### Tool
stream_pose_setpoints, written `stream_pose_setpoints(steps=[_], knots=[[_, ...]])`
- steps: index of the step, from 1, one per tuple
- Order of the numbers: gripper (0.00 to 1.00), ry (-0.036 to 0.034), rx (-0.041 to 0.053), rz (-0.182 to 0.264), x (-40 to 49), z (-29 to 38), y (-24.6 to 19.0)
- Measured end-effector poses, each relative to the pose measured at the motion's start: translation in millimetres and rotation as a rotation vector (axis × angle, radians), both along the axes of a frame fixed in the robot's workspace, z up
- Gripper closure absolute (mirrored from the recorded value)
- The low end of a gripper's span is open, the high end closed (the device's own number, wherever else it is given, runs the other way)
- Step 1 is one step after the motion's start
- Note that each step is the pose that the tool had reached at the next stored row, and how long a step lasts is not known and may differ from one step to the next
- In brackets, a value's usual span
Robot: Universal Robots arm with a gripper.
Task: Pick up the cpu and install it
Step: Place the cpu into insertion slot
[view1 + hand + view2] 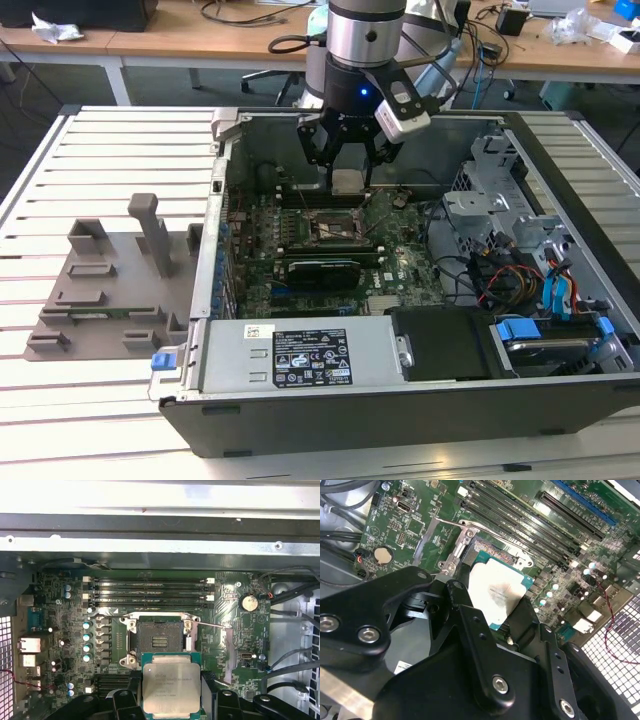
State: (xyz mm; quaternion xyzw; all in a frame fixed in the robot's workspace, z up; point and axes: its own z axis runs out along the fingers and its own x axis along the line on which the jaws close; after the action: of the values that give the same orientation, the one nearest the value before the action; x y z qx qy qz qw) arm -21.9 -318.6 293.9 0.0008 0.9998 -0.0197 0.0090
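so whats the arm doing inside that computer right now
The arm's claw is shut on the cpu, holding it by its edges above the motherboard inside the open computer case. The socket close by is empty, so the cpu is not seated yet.

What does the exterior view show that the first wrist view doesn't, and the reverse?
Exterior view: the grey fixture on the slatted table, plus the power supply and drive bays. First wrist view: the capacitor row beside the open socket, and the coin battery. Shared: the cpu gripped in the tool above the motherboard.
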Motion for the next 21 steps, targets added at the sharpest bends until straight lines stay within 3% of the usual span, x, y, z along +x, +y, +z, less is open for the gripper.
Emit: stream_pose_setpoints(steps=[6, 15, 21], knots=[[0.45, 0.0, -0.0001, -0.05, 0.0, -0.2, 0.0], [0.45, 0.0, -0.0001, -0.072, 0.0, -0.6, 0.0], [0.45, -0.0001, -0.0032, -0.117, 0.0, -0.7, 0.0]])
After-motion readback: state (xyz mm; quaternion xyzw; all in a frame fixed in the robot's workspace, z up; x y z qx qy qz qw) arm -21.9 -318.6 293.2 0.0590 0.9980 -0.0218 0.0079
